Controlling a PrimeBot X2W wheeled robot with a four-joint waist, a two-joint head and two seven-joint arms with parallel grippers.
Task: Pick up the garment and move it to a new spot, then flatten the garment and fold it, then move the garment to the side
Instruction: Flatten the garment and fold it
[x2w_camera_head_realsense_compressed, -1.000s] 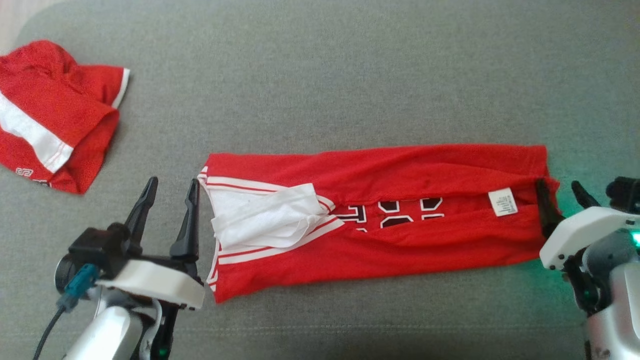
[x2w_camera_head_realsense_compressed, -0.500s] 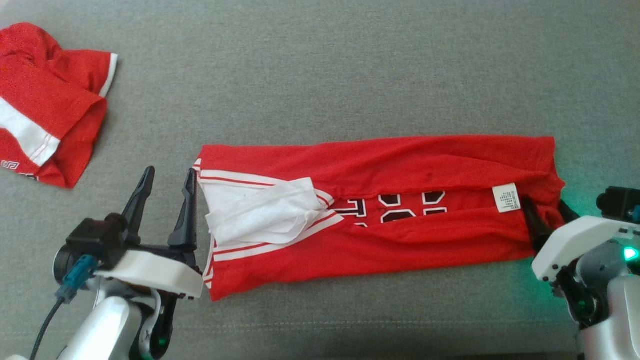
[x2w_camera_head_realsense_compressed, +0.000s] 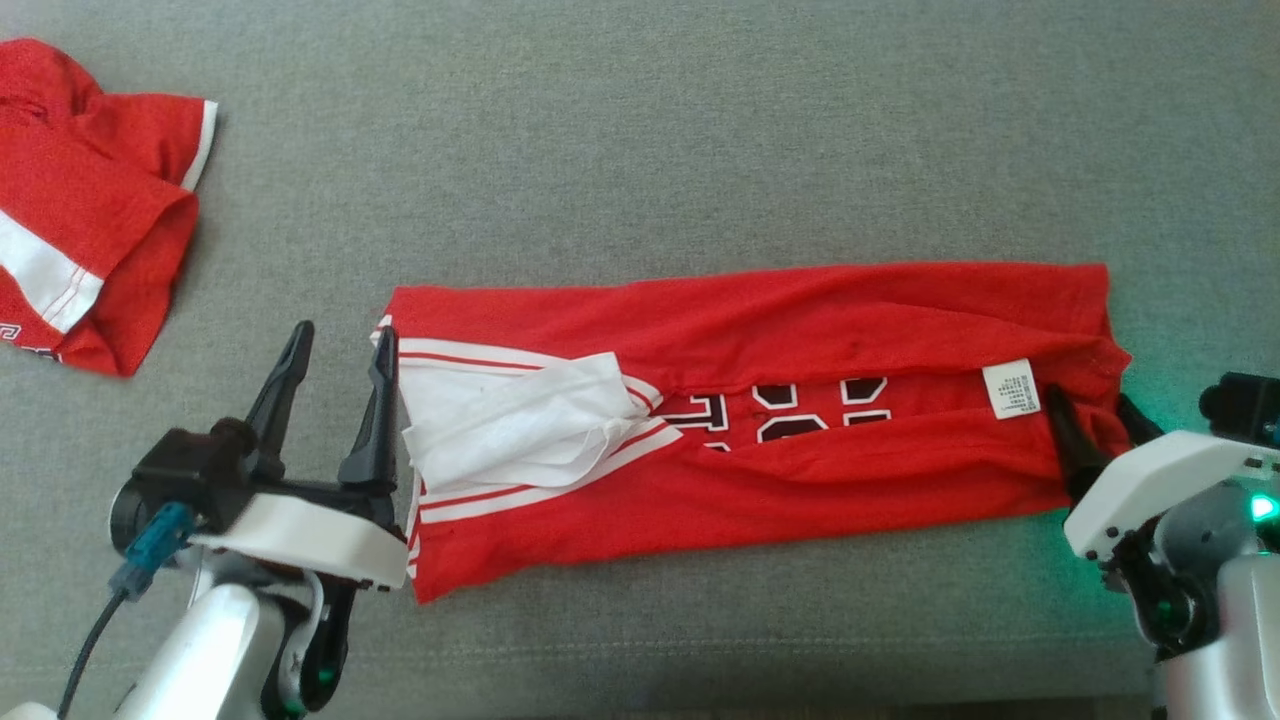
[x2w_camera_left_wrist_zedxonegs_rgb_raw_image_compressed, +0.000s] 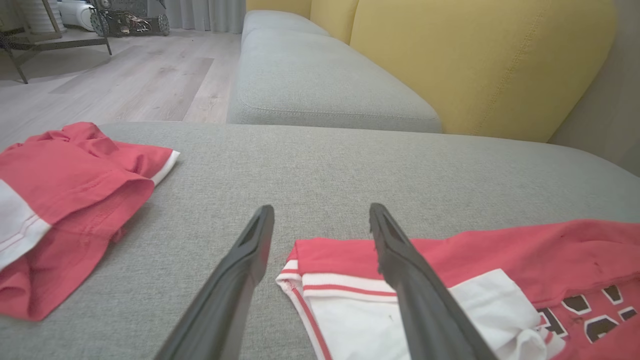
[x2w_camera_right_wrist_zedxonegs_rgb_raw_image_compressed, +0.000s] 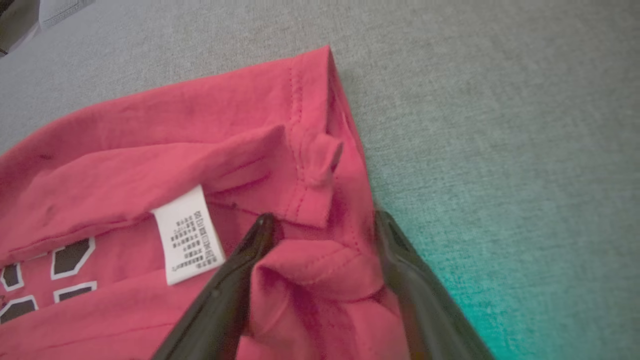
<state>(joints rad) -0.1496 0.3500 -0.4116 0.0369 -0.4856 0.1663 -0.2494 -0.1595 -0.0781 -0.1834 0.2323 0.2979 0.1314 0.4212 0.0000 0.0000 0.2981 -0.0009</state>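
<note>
Head view: the red jersey (x2w_camera_head_realsense_compressed: 760, 420) lies folded into a long strip across the middle of the grey cushion (x2w_camera_head_realsense_compressed: 640, 150), a bit closer to its front edge. The left gripper (x2w_camera_head_realsense_compressed: 343, 335) sits at the collar end and the right gripper (x2w_camera_head_realsense_compressed: 1088, 400) at the hem end. Both have their jaws wide apart and nothing pinched yet. A second red garment (x2w_camera_head_realsense_compressed: 80, 230) is bunched up by the far left corner, well apart.

Left wrist view: one finger is over the white collar trim and the other over bare cushion. I'd shift in a touch before closing, or it'll probably only catch the edge. Beyond the cushion there's a yellow backrest (x2w_camera_left_wrist_zedxonegs_rgb_raw_image_compressed: 475, 60) and a pale wood floor (x2w_camera_left_wrist_zedxonegs_rgb_raw_image_compressed: 125, 75).

Right wrist view: the fingers straddle a puckered hem corner beside the white care label (x2w_camera_right_wrist_zedxonegs_rgb_raw_image_compressed: 187, 235). I reckon it should grab every layer and lift both ends evenly, since the grippy weave might drag the cloth.
</note>
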